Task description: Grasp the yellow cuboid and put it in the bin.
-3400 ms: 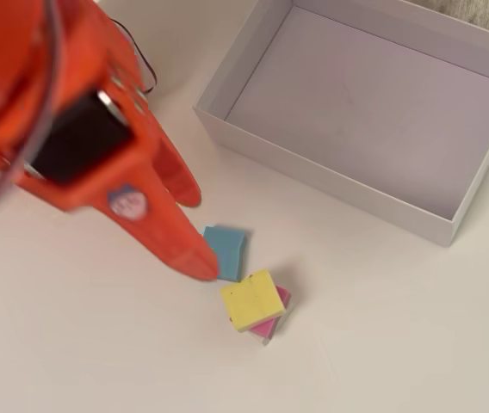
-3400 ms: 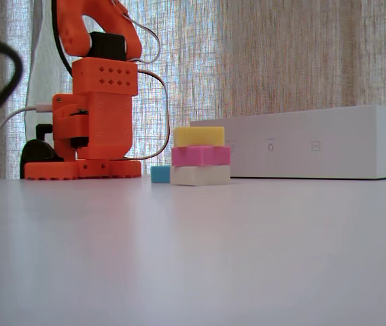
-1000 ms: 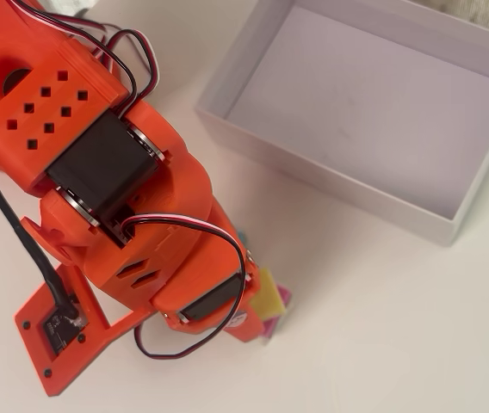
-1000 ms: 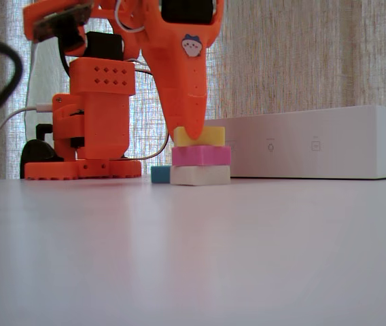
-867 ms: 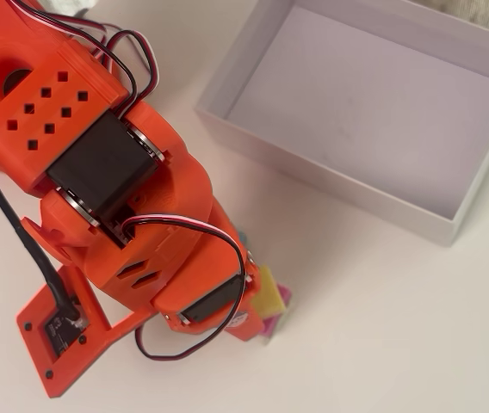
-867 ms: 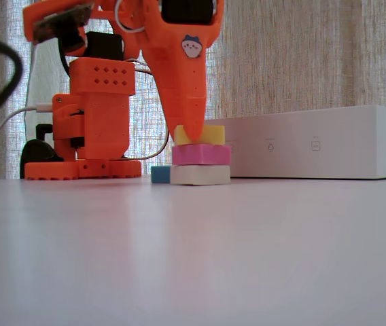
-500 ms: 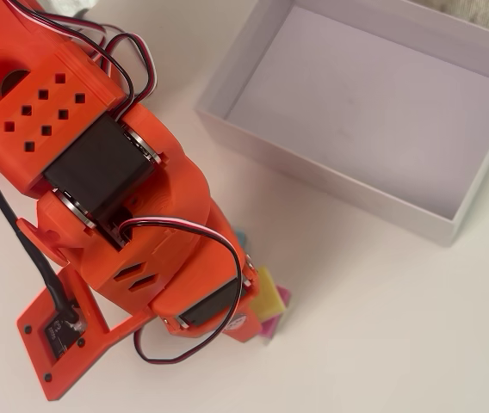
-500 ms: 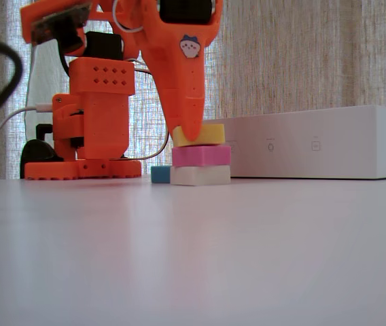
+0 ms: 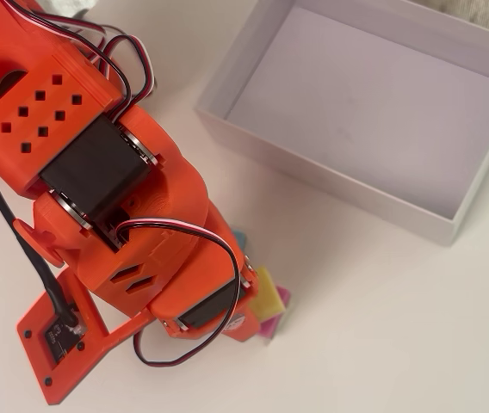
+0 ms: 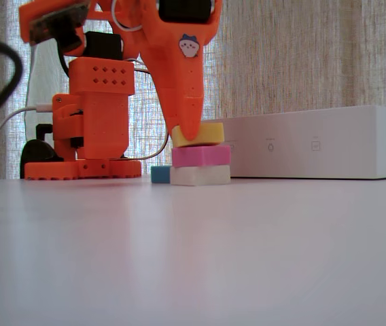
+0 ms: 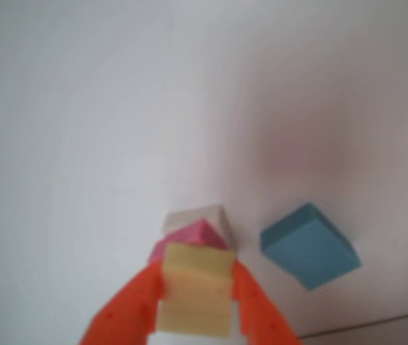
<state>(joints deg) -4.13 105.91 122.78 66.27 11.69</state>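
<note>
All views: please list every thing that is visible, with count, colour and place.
yellow cuboid: one, pale yellow, tilted on top of the stack, between the gripper fingers
pink block: one, pink, directly under the yellow one
white block: one, whitish, bottom of the stack, on the table
blue block: one, teal-blue, on the table beside the stack, apart from it
bin: one, white walls, lavender-grey floor, empty, right of the arm in the overhead view
table: one, white
curtain: beige, behind, fixed view
gripper: one, orange, closed on the yellow cuboid
</note>
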